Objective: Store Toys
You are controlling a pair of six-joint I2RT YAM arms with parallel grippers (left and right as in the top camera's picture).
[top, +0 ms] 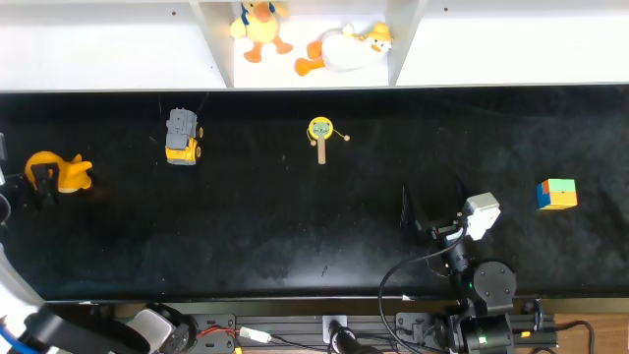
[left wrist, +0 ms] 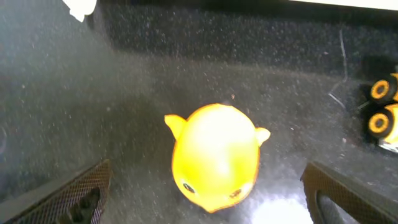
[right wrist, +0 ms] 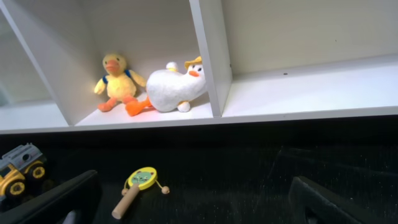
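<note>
Shelved in middle compartment of white shelf [top: 216, 39]: yellow plush duck [top: 259, 28], white plush goose [top: 344, 49]. Remaining on black desk [top: 295, 226]: yellow-grey toy truck [top: 183, 136], wooden-handled rattle drum [top: 320, 133], multicoloured cube [top: 556, 194], yellow rubber whale [left wrist: 214, 155]. Left tool [left wrist: 205, 167] wide open above whale, gripping nothing. Right tool [right wrist: 194, 177] open, empty.

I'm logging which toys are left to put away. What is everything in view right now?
Duck plush: 1, yellow, shelf's middle compartment.
Goose plush: 1, white, same compartment, beside the duck plush.
Toy truck: 1, yellow and grey, table, left of middle.
Rattle drum: 1, yellow-green, wooden handle, table's middle.
Whale toy: 1, yellow, table's far left.
Cube: 1, multicoloured, table's right.
Shelf: 1, white, behind the table.
Table: 1, black.
Left gripper: 1, black, open, at the whale toy.
Right gripper: 1, black, open, empty, over the table's right half.
</note>
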